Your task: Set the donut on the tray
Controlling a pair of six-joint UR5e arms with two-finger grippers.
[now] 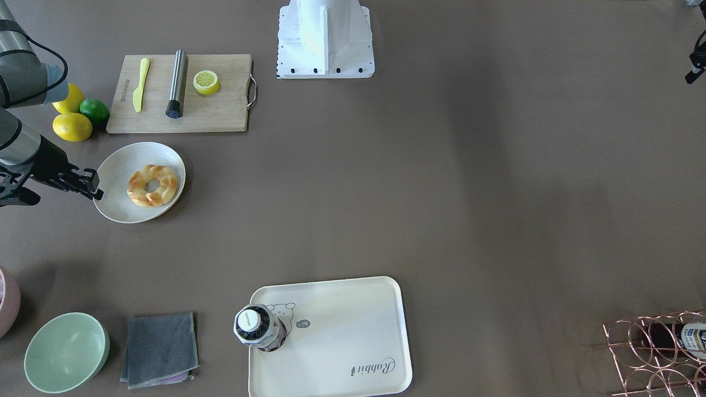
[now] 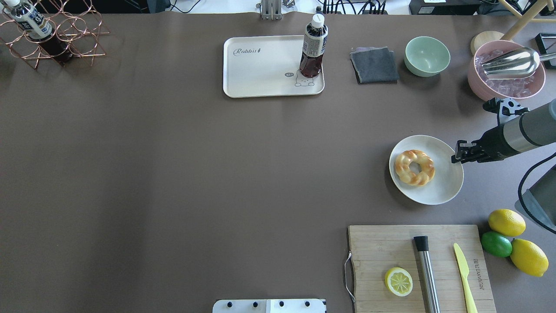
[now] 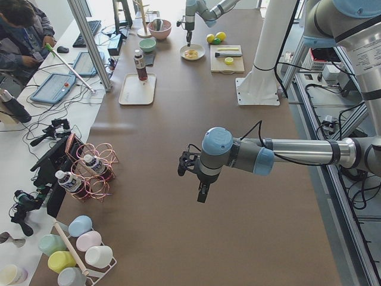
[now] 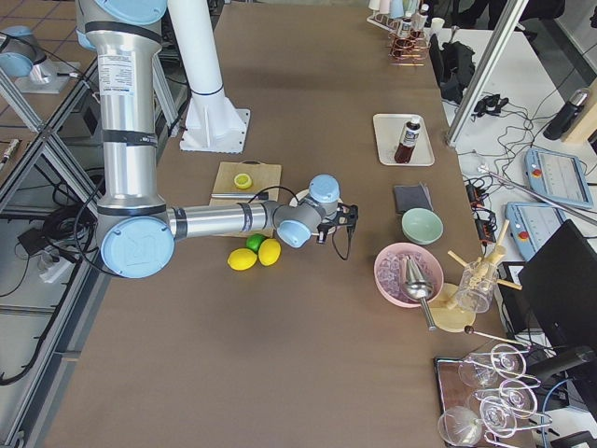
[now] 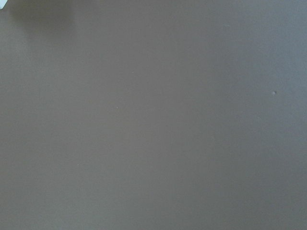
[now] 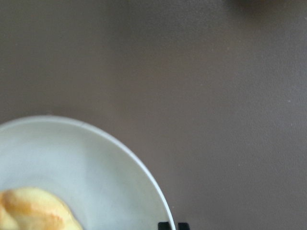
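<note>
At the plate [image 2: 447,189] rim, the right tool [image 2: 454,159], still closing with the rim between its fingers, is taking hold of the plate with the donut [image 2: 414,167] on it.

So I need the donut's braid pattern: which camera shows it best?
Overhead exterior: the donut lies whole, sharp and unblocked on the plate. Front-facing is nearly as good. The right wrist catches only a blurred edge; exterior left shows a speck; exterior right hides it behind the right arm.
</note>
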